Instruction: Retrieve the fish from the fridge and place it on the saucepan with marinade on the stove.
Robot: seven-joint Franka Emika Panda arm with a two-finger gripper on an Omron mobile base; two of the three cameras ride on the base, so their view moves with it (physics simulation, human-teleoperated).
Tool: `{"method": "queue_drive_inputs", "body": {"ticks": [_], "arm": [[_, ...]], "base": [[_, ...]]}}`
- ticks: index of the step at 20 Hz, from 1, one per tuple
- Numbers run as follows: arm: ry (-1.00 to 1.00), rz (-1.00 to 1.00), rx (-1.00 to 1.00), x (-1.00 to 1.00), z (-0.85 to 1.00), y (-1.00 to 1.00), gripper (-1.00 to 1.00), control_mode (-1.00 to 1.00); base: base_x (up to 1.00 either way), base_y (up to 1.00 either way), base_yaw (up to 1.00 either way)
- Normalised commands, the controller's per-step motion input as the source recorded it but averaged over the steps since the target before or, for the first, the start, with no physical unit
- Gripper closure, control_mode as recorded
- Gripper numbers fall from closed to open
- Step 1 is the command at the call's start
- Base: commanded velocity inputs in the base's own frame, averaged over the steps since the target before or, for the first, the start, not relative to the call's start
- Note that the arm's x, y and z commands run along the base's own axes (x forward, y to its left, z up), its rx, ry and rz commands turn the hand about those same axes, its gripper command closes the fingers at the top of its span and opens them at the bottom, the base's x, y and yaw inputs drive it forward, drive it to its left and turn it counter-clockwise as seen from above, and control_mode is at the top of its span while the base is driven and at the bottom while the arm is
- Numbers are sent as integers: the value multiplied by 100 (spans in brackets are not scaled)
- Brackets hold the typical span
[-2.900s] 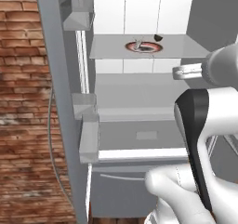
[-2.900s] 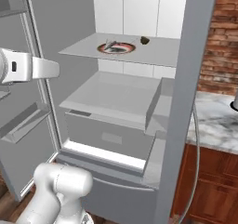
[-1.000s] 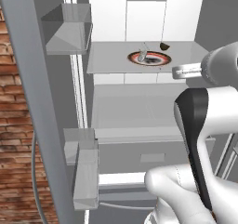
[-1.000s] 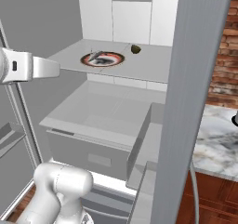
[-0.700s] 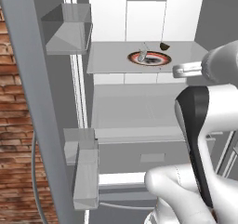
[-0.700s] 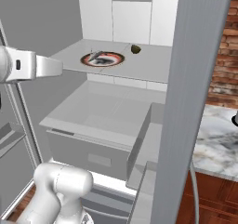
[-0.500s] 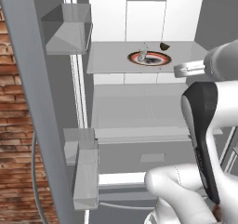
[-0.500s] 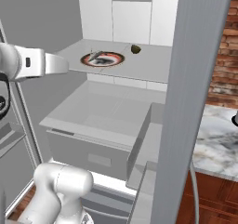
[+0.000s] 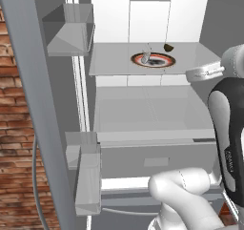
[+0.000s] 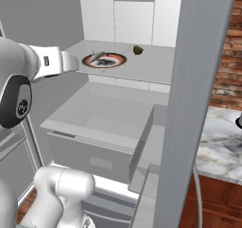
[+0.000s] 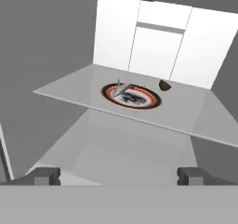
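Fish (image 11: 122,89) lies on dish (image 11: 131,95), frame centre; open tool (image 11: 119,175) should reach forward into the fridge to it, lump (image 11: 164,85) avoided.

The fish (image 11: 122,88) lies on a dish (image 11: 131,96) on the fridge (image 9: 157,14) shelf (image 11: 186,111).

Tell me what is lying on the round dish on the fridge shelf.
The fish lies on the reddish-brown round dish, toward one edge, pale and slim. A darker patch marks the dish's centre. The dish surface beneath the fish is covered, so unseen.
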Motion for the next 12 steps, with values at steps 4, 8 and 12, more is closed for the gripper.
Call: {"method": "queue_drive_inputs", "body": {"ticks": [4, 8, 12], "arm": [[0, 19, 0, -1, -6, 0, -100, -100], [0, 5, 0, 2, 0, 8, -100, -100], [0, 0, 0, 17, -8, 17, -100, -100]], "base": [[0, 0, 0], [0, 0, 0], [0, 0, 0]]}}
